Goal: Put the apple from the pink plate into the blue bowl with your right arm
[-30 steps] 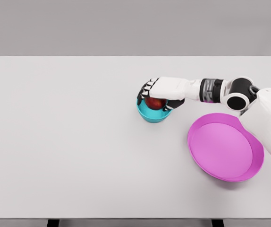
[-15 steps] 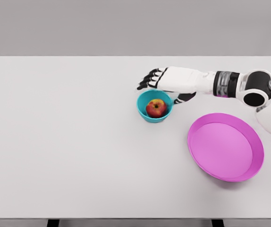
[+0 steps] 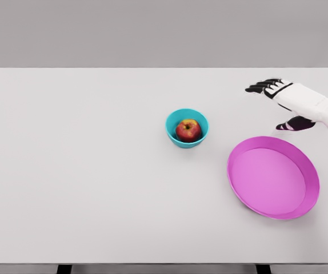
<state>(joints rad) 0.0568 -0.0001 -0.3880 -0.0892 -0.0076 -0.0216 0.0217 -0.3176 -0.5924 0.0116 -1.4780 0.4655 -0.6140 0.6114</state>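
Note:
A red apple (image 3: 188, 130) lies inside the small blue bowl (image 3: 172, 130) near the middle of the white table. The pink plate (image 3: 273, 177) rests at the right with nothing on it. My right hand (image 3: 275, 103) hovers at the far right, above the plate's far edge and well away from the bowl. Its fingers (image 3: 260, 87) are spread and hold nothing. My left arm does not appear in the head view.
The white table (image 3: 84, 171) stretches wide to the left of the bowl. Its front edge runs along the bottom of the view, and a grey wall rises behind the far edge.
My right hand let go of the apple into the blue bowl, then lifted and drew back to the right, away from the bowl. The apple now lies still in the bowl.

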